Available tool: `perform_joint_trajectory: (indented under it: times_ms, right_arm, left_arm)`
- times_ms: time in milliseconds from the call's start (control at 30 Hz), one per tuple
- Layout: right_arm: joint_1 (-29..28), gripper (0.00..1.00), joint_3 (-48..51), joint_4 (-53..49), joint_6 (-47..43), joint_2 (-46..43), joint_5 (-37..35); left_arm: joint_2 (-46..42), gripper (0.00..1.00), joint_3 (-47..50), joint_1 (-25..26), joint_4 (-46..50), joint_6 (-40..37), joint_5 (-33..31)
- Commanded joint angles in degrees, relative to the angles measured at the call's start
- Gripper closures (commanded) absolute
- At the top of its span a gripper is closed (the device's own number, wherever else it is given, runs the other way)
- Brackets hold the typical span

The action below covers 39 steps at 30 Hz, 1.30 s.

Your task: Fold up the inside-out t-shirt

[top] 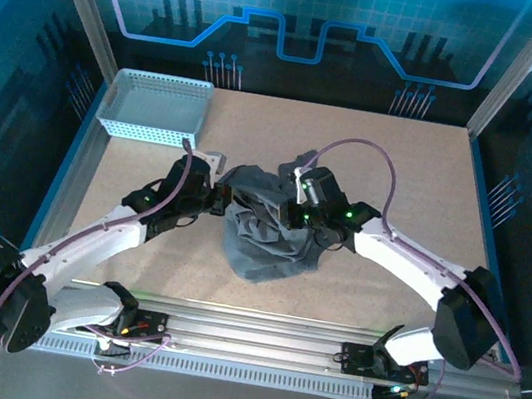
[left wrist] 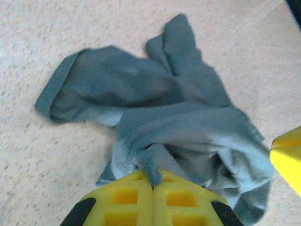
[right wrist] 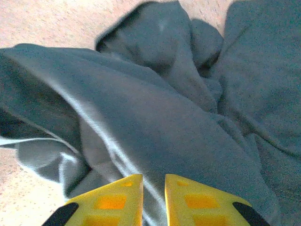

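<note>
The inside-out t-shirt [top: 264, 242] is a dark grey crumpled heap at the table's middle, between both arms. My left gripper [top: 218, 198] is at the heap's left edge. In the left wrist view its yellow jaws [left wrist: 153, 182] are pressed together on a small fold of the t-shirt [left wrist: 188, 127], which trails away from them onto the table. My right gripper [top: 296, 214] sits over the heap's upper right part. Its yellow fingers [right wrist: 154, 182] stand a narrow gap apart, with a ridge of the t-shirt [right wrist: 178, 117] running under and into that gap.
A light blue mesh basket [top: 155, 107] stands at the table's back left corner. Bare tabletop [top: 422, 174] lies to the right and behind the heap. A yellow fingertip [left wrist: 287, 160] of the other gripper pokes in at the right edge of the left wrist view.
</note>
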<state>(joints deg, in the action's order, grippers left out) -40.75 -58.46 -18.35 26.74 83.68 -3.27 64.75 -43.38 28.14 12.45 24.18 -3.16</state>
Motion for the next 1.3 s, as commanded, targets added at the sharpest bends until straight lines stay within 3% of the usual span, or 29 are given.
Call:
perform_joint_trajectory:
  times_ms: [0,200,367,500,667,833,1100,1267]
  right_arm:
    - [-0.13,0.75,-0.59,3.11,0.78,1.49,3.59]
    - [-1.87,0.53,-1.12,2.49,-0.87,5.09,2.07]
    - [-0.05,0.58,-2.36,-0.61,0.65,10.47,-5.72]
    - [1.40,0.64,-2.87,0.49,0.88,10.27,-4.02]
    - [1.29,0.74,-5.36,0.37,0.42,8.33,-1.01]
    - [1.03,0.77,-5.92,0.00,0.59,6.32,-1.11]
    - [1.27,0.62,-2.37,-1.07,1.30,-0.11,-4.47]
    - [2.55,0.52,0.87,-1.08,1.80,-1.72,-4.86]
  left_arm:
    - [-2.01,1.00,2.62,-1.00,0.75,1.57,0.22]
    - [-3.12,0.99,7.11,-4.28,0.31,3.09,0.43]
    - [0.16,0.82,8.23,-6.34,2.84,3.65,-3.10]
    - [2.89,0.74,4.82,-6.33,10.36,3.02,-7.94]
    - [-3.75,0.51,0.39,0.86,15.21,-0.17,-15.34]
    - [-1.04,0.43,-6.23,8.20,15.93,-0.66,-13.26]
    - [14.70,0.41,-12.91,10.89,13.53,3.95,-7.31]
    - [21.88,0.39,-16.15,12.31,13.10,4.51,-6.83]
